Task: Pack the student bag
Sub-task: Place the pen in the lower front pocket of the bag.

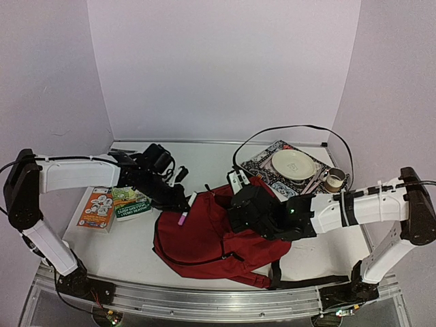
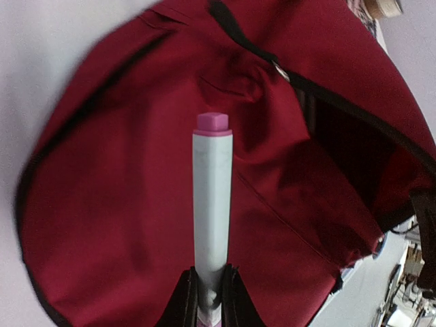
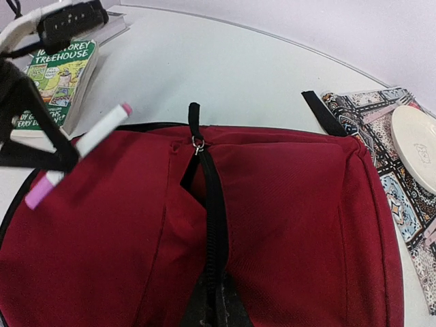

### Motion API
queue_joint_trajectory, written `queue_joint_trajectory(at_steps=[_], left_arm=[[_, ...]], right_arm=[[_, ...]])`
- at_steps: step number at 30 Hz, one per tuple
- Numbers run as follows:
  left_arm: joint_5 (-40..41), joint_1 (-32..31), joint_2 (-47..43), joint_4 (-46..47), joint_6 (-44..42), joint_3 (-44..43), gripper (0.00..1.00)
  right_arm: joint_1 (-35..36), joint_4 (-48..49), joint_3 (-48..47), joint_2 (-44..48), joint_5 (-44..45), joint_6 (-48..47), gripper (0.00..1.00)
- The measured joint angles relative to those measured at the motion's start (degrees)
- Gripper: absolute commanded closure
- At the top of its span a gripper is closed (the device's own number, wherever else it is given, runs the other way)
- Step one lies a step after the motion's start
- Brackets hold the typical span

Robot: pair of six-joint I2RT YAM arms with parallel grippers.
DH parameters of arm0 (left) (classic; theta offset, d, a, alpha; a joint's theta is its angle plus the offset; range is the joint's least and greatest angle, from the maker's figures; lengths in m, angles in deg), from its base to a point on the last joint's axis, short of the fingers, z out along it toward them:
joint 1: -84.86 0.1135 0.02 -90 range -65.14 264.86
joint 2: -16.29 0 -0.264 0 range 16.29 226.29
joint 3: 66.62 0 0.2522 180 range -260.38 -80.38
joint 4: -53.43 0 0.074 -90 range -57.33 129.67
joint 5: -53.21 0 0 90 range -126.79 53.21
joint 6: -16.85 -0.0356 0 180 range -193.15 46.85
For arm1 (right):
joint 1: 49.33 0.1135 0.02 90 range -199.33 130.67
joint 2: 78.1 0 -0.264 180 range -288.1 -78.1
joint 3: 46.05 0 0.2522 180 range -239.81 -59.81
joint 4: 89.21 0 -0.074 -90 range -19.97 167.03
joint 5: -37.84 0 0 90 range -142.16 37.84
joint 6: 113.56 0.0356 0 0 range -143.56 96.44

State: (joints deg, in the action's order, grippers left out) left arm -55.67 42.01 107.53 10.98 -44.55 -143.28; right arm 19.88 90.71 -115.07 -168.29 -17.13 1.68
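Observation:
The student bag (image 1: 204,238), dark red with black zippers, lies flat in the middle of the table. My left gripper (image 2: 210,300) is shut on the end of a white marker with pink caps (image 2: 212,197), which it holds just above the bag's fabric (image 2: 122,204). From above, the marker (image 1: 184,215) hangs over the bag's upper left edge. My right gripper (image 3: 216,303) is shut on the bag's black zipper edge (image 3: 214,204), pinching the fabric beside a small gap below the zipper pull (image 3: 197,143). From above, the right gripper (image 1: 240,204) sits on the bag's top.
Two books (image 1: 97,208) (image 1: 129,203) lie left of the bag. Another book rests behind them. At the back right a white plate (image 1: 294,164) sits on a patterned mat (image 1: 262,165), with a small cup (image 1: 334,180) beside it.

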Motion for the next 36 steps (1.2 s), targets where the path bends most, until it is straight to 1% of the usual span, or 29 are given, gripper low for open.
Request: queue_joint_trajectory(at_steps=[3, 5, 8, 12, 16, 20, 24, 30, 36], left_arm=[[-2.4, -3.5, 0.0, 1.2, 0.9, 0.6, 1.0], [-3.5, -4.6, 0.0, 2.3, 1.5, 0.6, 1.0], [-5.1, -5.6, 1.1, 4.1, 1.8, 0.3, 1.0], [-6.5, -7.0, 5.2, 5.8, 2.0, -1.2, 1.0], [-6.5, -8.1, 8.8, 7.2, 3.1, -2.9, 1.0], [-6.5, -8.2, 9.6, 10.7, 5.5, -3.5, 1.0], [-4.8, -8.2, 9.6, 16.3, 9.7, -3.5, 1.0], [0.6, -8.2, 9.6, 26.9, 17.6, -1.6, 1.0], [3.6, -8.3, 11.1, 32.6, 24.3, -0.3, 0.96]], right_arm=[[0.0, 0.1, -0.6, -0.5, -0.3, -0.5, 1.0], [0.0, 0.3, -1.0, -0.8, -0.6, -0.8, 1.0], [0.0, 0.7, -1.0, -0.8, -1.3, -1.2, 1.0], [0.0, 1.6, -1.1, -0.8, -2.5, -1.4, 1.0], [0.0, 2.3, -1.1, -0.8, -4.1, -1.4, 1.0], [0.0, 3.3, -1.0, -0.8, -6.2, -1.3, 1.0], [0.0, 4.8, -0.5, -0.8, -8.0, -1.0, 1.0], [-0.1, 5.5, -0.2, -0.8, -9.7, -0.3, 1.0], [-0.1, 5.6, -0.2, -0.8, -10.4, 0.1, 1.0]])
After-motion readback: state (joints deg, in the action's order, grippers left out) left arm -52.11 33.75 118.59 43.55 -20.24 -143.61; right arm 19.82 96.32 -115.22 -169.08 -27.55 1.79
